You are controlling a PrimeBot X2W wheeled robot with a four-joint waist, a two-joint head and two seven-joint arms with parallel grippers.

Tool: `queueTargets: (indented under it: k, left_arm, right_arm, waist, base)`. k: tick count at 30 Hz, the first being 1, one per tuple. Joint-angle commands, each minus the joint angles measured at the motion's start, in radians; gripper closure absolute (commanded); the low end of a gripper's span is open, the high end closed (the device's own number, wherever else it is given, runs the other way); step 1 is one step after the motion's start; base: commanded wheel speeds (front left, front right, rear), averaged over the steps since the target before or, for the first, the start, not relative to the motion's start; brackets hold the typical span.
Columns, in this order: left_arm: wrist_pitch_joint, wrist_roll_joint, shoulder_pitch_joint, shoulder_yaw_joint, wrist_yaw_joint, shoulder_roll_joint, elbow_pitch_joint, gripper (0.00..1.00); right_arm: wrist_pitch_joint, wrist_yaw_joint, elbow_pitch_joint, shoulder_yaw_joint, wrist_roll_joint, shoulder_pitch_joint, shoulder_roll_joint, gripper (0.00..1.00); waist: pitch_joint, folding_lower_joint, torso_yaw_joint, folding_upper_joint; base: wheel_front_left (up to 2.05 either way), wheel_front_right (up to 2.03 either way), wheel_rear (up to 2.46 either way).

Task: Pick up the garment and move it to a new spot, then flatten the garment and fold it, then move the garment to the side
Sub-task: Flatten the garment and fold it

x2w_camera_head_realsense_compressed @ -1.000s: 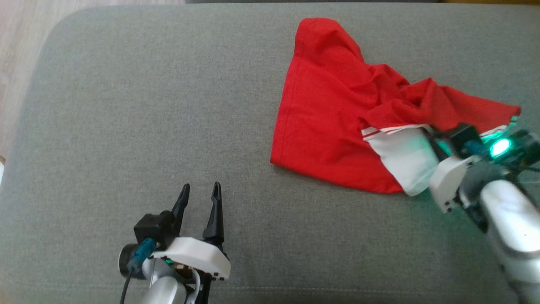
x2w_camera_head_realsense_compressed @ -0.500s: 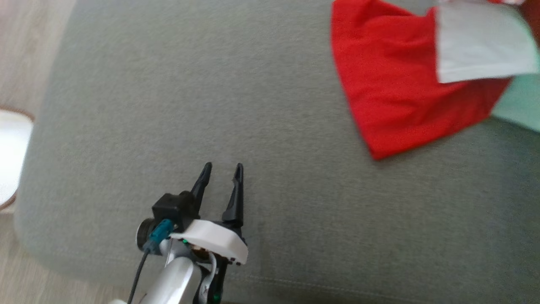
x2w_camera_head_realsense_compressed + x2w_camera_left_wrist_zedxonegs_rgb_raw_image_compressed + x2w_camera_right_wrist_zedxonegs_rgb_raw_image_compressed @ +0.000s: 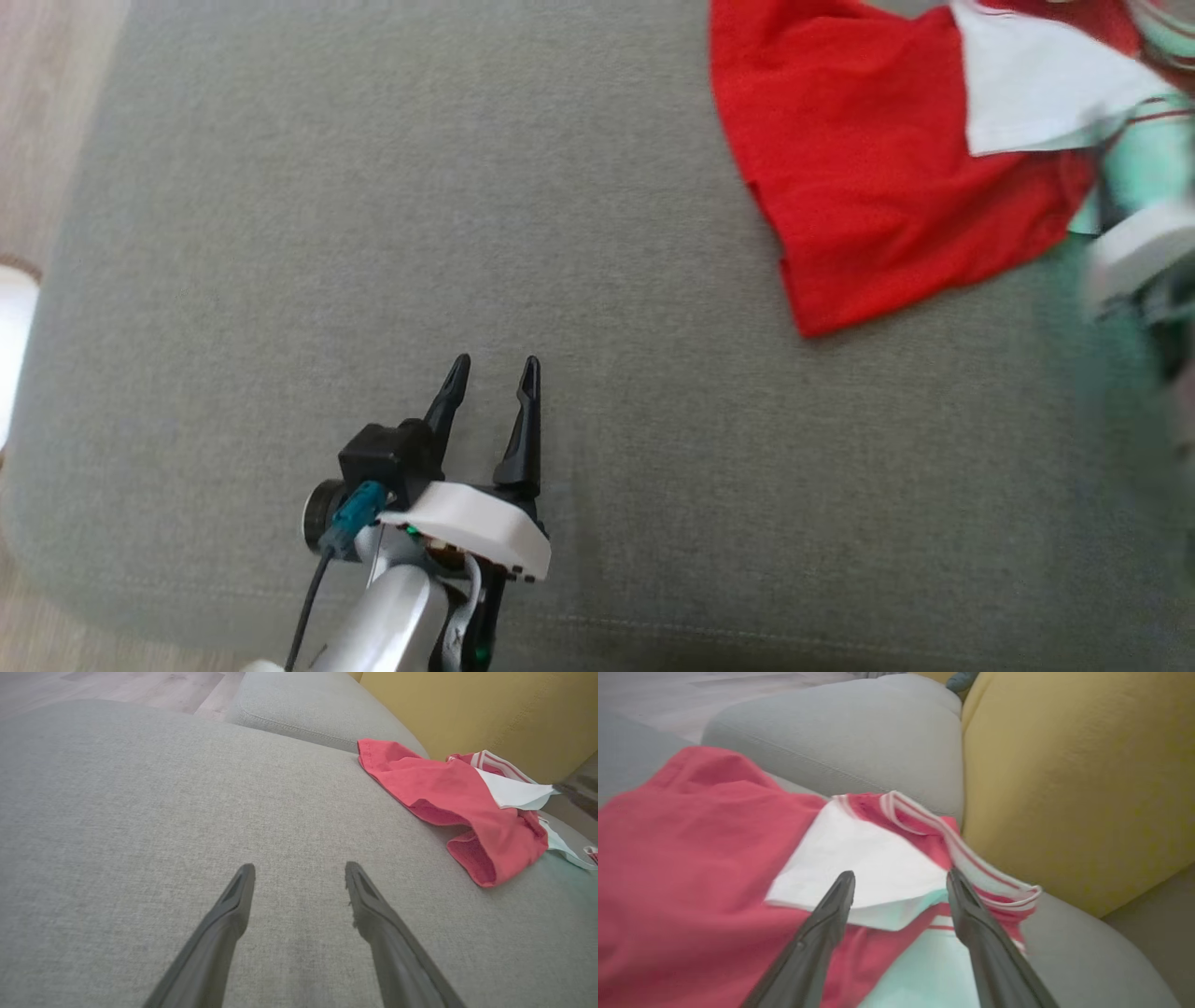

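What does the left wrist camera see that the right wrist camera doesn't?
Left wrist view: the left gripper, open, above a wide bare stretch of grey sofa seat, with the red garment lying farther off to its right.
Right wrist view: the right gripper, open, close above the garment's white panel and striped band.
Both: the red garment, the sofa seat, the yellow cushion behind it, and a bit of wooden floor.
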Motion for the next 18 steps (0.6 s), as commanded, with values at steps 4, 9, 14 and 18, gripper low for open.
queueTargets:
  k: [4,9,14,18]
  left_arm:
    - [-0.005,0.012,-0.029,0.031,-0.004,0.007,-0.027,0.0]
    - [-0.005,0.01,-0.036,0.022,-0.006,0.007,-0.033,0.0]
    - [-0.005,0.003,-0.034,0.018,-0.004,0.007,-0.034,0.0]
    - [-0.005,0.002,-0.031,0.02,0.0,0.007,-0.037,0.0]
  right_arm:
    - [-0.024,0.007,-0.053,0.092,0.046,0.025,0.043,0.0]
    - [-0.009,0.007,-0.049,0.122,0.055,0.01,0.041,0.0]
    - [0.033,0.007,-0.009,0.128,0.04,-0.011,0.032,0.0]
    - [0.055,0.007,0.024,0.125,0.016,-0.033,0.023,0.04]
  waist:
    - [-0.007,0.0,-0.016,0.0]
    - [0.01,0.0,0.009,0.0]
    - [0.027,0.0,0.04,0.0]
    - [0.044,0.0,0.06,0.0]
  base:
    - [0.0,0.0,0.0]
    - [0.0,0.0,0.0]
    - [0.0,0.0,0.0]
    - [0.0,0.0,0.0]
